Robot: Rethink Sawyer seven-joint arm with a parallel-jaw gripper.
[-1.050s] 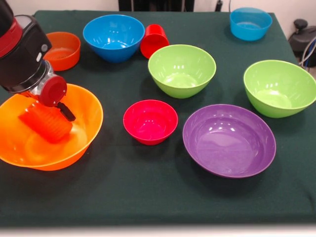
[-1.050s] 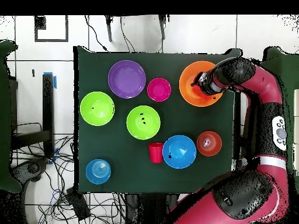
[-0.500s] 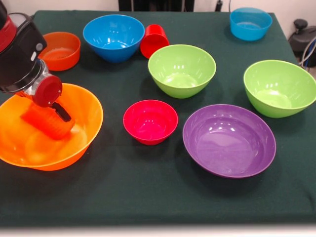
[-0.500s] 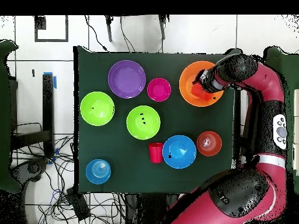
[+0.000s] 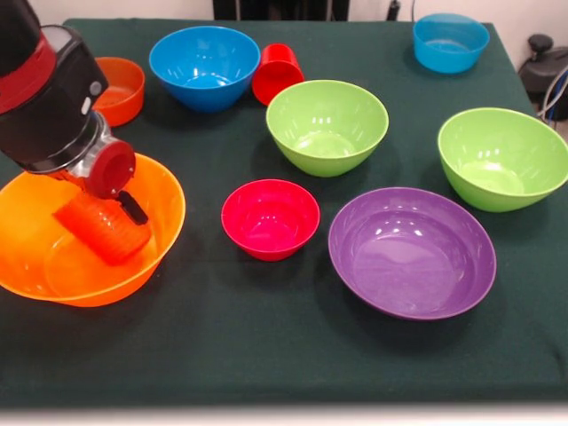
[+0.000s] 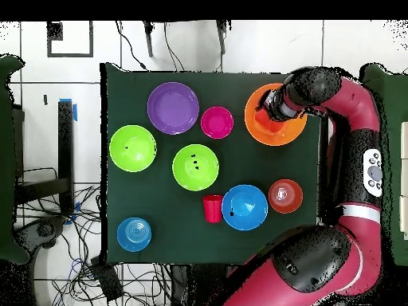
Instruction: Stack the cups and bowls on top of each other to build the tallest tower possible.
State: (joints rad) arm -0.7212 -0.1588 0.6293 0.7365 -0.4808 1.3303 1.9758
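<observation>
My gripper point(image 5: 105, 217) point(image 6: 273, 121) is shut on the orange cup point(image 5: 104, 228), held tilted inside the big orange bowl point(image 5: 153, 191) point(image 6: 256, 127) at the front view's left. The small crimson bowl point(image 5: 270, 217) point(image 6: 217, 122) sits right beside that bowl. The red cup point(image 5: 277, 73) point(image 6: 212, 208) lies next to a blue bowl point(image 5: 204, 65) point(image 6: 245, 207). A wide purple bowl point(image 5: 412, 252) point(image 6: 173, 107), two lime green bowls point(image 5: 327, 124) point(image 5: 502, 156) point(image 6: 195, 166) point(image 6: 132, 148), a second blue bowl point(image 5: 450, 41) point(image 6: 134, 234) and a small orange bowl point(image 5: 122, 90) point(image 6: 285, 195) stand apart.
All the pieces rest on a dark green tablecloth point(image 5: 266, 337) point(image 6: 271, 231). In the overhead view, cables and floor tiles surround the table.
The gripper has shifted slightly right in the front view with the orange cup, staying inside the big orange bowl. Nothing else has moved.
</observation>
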